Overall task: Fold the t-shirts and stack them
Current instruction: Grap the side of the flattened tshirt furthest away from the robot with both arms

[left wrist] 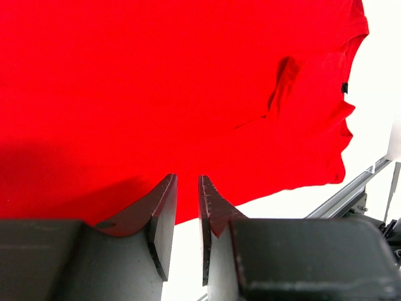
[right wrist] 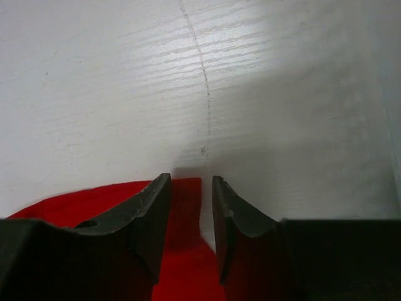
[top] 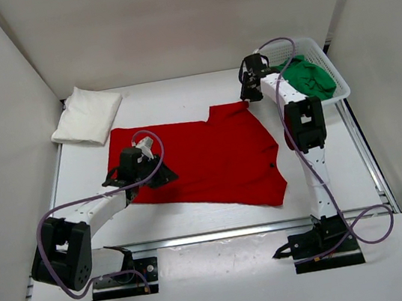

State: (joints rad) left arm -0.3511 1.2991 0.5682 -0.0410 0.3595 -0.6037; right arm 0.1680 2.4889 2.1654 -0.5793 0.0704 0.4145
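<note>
The red t-shirt (top: 209, 157) lies spread flat in the middle of the table. The white t-shirt (top: 86, 115) lies folded at the back left. The green t-shirt (top: 310, 77) is bunched in the white basket. My left gripper (top: 165, 176) sits low over the red shirt's near left edge. In the left wrist view my left gripper (left wrist: 188, 179) has a narrow gap with nothing in it, over the red cloth (left wrist: 156, 81). My right gripper (top: 249, 99) is at the shirt's far right corner. In the right wrist view my right gripper (right wrist: 191, 179) is apart around that red corner (right wrist: 94, 197).
The white lattice basket (top: 322, 47) stands at the back right beside the right arm. White walls close in the table at the left, back and right. A metal rail (top: 221, 234) runs along the table's near edge, also seen in the left wrist view (left wrist: 351, 188).
</note>
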